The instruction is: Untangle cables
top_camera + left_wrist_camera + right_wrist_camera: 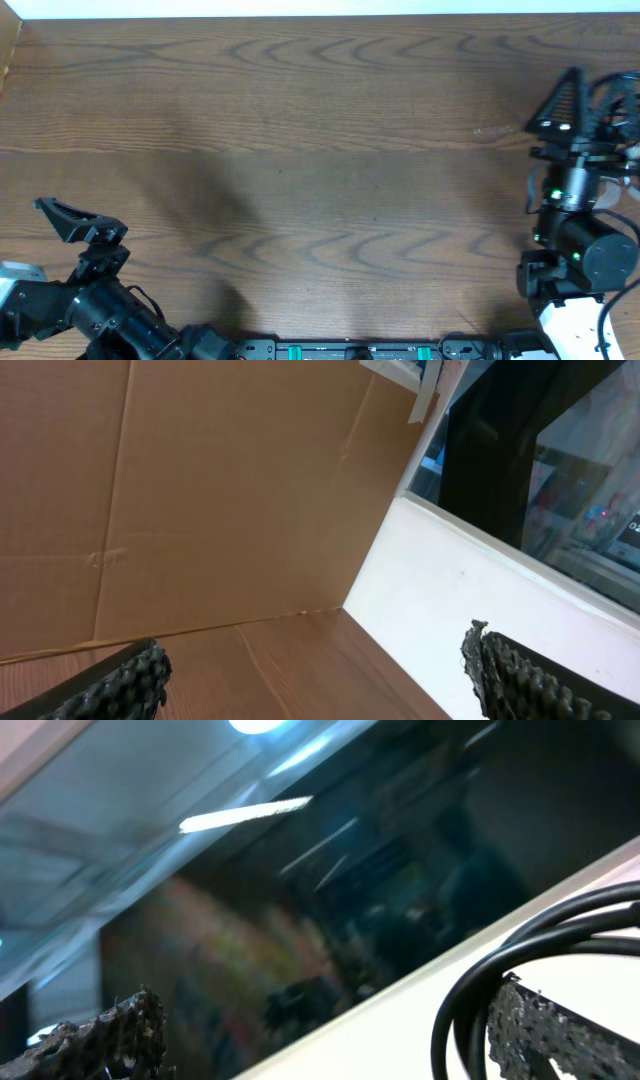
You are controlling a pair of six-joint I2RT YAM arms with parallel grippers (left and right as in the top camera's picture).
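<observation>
the left gripper (315, 655) sits at about 8 o'clock on the wooden table (320, 150) in the overhead view, with its arm cut off by the bottom and left edges. its wrist camera catches only the tips of two ribbed fingers (125, 685) in the lower corners, set wide apart, in front of a cardboard wall (200, 490) and a white ledge (450, 590). the right gripper (325, 1015) is at about 3 o'clock, close to the table's right edge and pointing toward 12 o'clock; its fingers also stand wide apart. its camera looks at dark glass (300, 920) with streaks of reflected light, too smeared to read. a black cord (465, 995) curves in a doubled loop just beside the finger on the right of that view and runs out of the frame; i cannot tell whether it touches the finger. from overhead, thin dark loops (615, 100) lie just to the 3 o'clock side of that gripper, half cut off by the frame edge. i cannot tell whether these are the cables or the arm's own wiring, nor where any plug end lies.
</observation>
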